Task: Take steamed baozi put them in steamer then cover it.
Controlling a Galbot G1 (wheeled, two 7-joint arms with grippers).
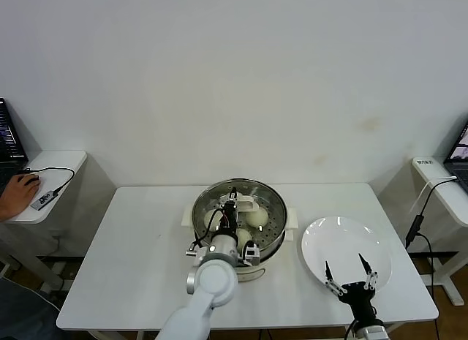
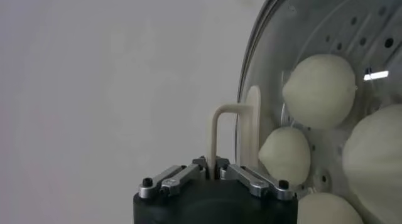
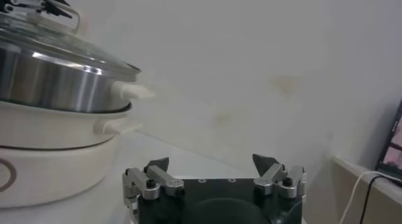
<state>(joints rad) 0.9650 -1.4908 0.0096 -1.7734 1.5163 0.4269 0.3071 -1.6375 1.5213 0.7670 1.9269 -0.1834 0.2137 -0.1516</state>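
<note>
The steamer (image 1: pixel 273 244) stands mid-table on its cream-white base (image 3: pixel 50 162). The glass cover (image 1: pixel 265 197) lies over its steel pot (image 3: pixel 56 81). My left gripper (image 1: pixel 234 203) is above the pot's middle, shut on the cover's cream handle (image 2: pixel 217 134). Through the glass in the left wrist view I see several baozi (image 2: pixel 319 90) on the perforated tray. Three baozi (image 1: pixel 257 218) show in the head view; the arm hides the others. The cover also shows in the right wrist view (image 3: pixel 63 46). My right gripper (image 1: pixel 349 270) is open and empty over the plate's near edge, right of the steamer.
A flat white plate (image 1: pixel 344 241) lies bare to the right of the steamer. The white table (image 1: pixel 139 252) runs wide to the left. Small side desks stand at both sides, with a person's hand on a mouse (image 1: pixel 18 186) at the far left.
</note>
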